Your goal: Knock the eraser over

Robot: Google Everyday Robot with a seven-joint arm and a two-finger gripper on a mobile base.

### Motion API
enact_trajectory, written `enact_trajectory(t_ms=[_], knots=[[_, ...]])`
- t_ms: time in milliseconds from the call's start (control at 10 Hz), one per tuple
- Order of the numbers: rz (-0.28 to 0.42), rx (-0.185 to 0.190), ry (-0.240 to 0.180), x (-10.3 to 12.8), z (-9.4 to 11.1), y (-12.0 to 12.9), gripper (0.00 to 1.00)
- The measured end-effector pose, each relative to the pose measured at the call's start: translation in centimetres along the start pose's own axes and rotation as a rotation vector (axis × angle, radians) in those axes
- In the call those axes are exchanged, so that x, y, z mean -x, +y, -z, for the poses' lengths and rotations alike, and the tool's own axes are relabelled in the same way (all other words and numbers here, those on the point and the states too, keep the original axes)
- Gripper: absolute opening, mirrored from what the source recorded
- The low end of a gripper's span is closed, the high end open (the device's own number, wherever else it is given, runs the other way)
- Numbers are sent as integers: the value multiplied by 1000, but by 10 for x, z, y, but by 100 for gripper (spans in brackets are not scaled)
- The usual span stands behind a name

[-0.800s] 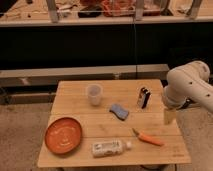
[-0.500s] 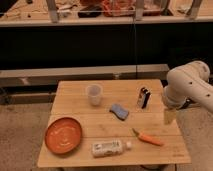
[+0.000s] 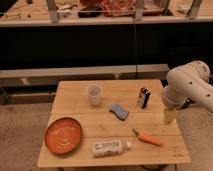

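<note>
Front edge of the wooden table [image 3: 80,161]: white bottle [image 3: 107,147] lying on its side, cap end pointing right. Just right of it and a bit further back is a carrot [image 3: 148,138], lying flat with the stem end toward the bottle. Lower left of the table: round orange plate [image 3: 63,135], sitting flat.

Mid table: flat blue pad [image 3: 119,111], skewed diagonally, between the cup and the carrot.

Right edge, mid frame: gripper [image 3: 170,116] hangs below the bulky white arm [image 3: 189,87], over the table's right rim, above and right of the carrot. How far it's open: can't tell. Nothing visibly held.

Back half of the table: clear cup [image 3: 94,95] upright, left of centre. The eraser [image 3: 144,97] is in the upper right part of the tabletop, level with the cup and well right of it, up-right of the blue pad. It's a small narrow black block with a white face or stripe on the front, shorter than the cup, standing upright on end. Gripper is to its lower right, near but apart, no contact.

Behind the table: a dark wall, then a lit shelf [image 3: 100,20] across the top of the frame holding clutter, too blurred to identify.
</note>
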Motion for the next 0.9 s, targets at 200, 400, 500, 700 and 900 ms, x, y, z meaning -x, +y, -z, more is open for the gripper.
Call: enact_trajectory(t_ms=[200,400,500,700,900], knots=[[0,0,0,0,0,0,80],[0,0,0,0,0,0,80],[0,0,0,0,0,0,80],[-1,-11,-4,-2,0,-5,80],[0,-28,-11,-4,-1,-20,80]])
